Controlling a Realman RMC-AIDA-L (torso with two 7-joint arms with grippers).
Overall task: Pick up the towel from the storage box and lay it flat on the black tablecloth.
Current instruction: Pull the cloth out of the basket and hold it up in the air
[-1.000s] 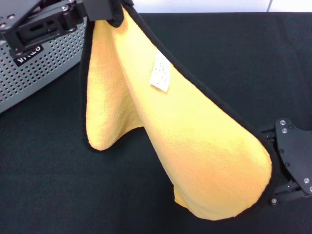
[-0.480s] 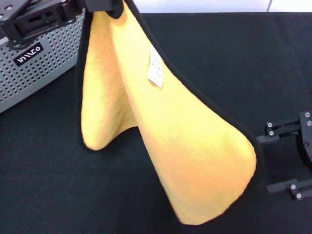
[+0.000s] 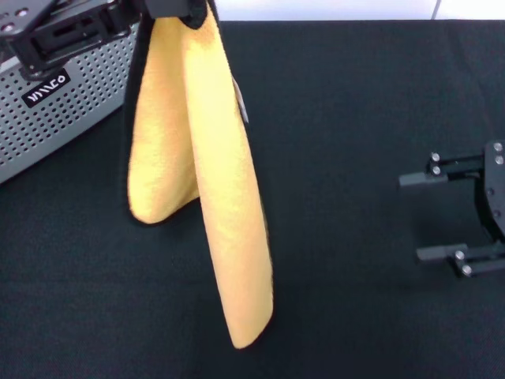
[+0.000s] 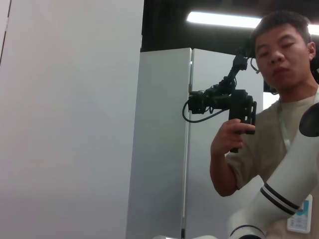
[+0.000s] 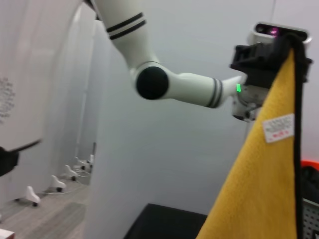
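Note:
The yellow-orange towel point(image 3: 217, 197) with black edge trim hangs in a long narrow fold above the black tablecloth point(image 3: 355, 103). Its top corner is pinched in my left gripper point(image 3: 170, 8) at the upper edge of the head view, beside the storage box point(image 3: 55, 110). The towel's lower tip hangs free. My right gripper point(image 3: 410, 217) stands open at the right, well apart from the towel, with nothing between its fingers. The right wrist view shows the towel point(image 5: 249, 194) with its white label point(image 5: 277, 127) hanging from the left gripper point(image 5: 264, 55).
The light grey perforated box with a black label sits at the far left of the cloth. A white wall runs behind the table. In the left wrist view a person point(image 4: 279, 124) holds a camera rig beside wall panels.
My right gripper has let go of the towel's lower corner and drawn back to the right. The towel, stretched out between both grippers before, has swung back and now hangs straight down from the left gripper.

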